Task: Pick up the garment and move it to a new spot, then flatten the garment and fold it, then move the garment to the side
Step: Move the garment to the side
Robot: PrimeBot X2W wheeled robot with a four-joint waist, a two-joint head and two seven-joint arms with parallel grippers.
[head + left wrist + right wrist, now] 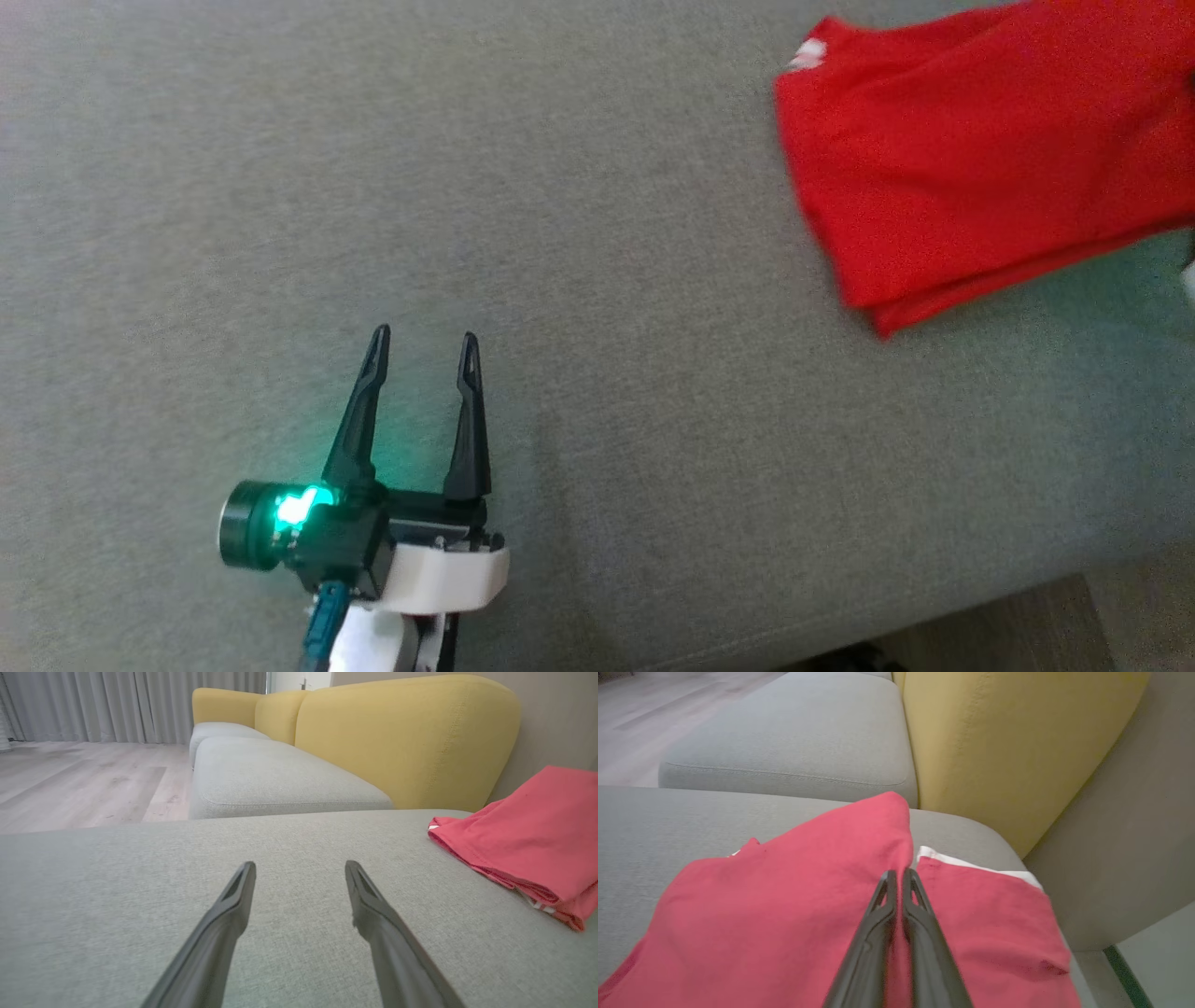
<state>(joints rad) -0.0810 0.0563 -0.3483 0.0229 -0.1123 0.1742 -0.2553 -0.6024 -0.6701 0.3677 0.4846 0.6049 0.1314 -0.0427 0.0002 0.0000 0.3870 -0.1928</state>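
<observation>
The garment (pixel 980 149) is a red shirt, folded, lying on the grey sofa seat at the upper right of the head view. It also shows at the right of the left wrist view as the garment (pixel 532 835). In the right wrist view my right gripper (pixel 899 873) is shut on a pinched ridge of the garment (pixel 784 914), with red cloth between its fingers. A white-trimmed edge (pixel 971 864) lies just beyond the tips. My left gripper (pixel 425 350) stands open over bare seat at the lower left, well apart from the shirt, and as the left gripper (pixel 300 870) it holds nothing.
The grey seat cushion (pixel 560 233) spreads wide around the shirt. Yellow backrests (pixel 402 742) rise behind it, with a second grey cushion (pixel 271 779) beyond. The seat's front edge and wooden floor (pixel 1027 625) lie at the lower right. Grey curtains (pixel 93 704) hang far off.
</observation>
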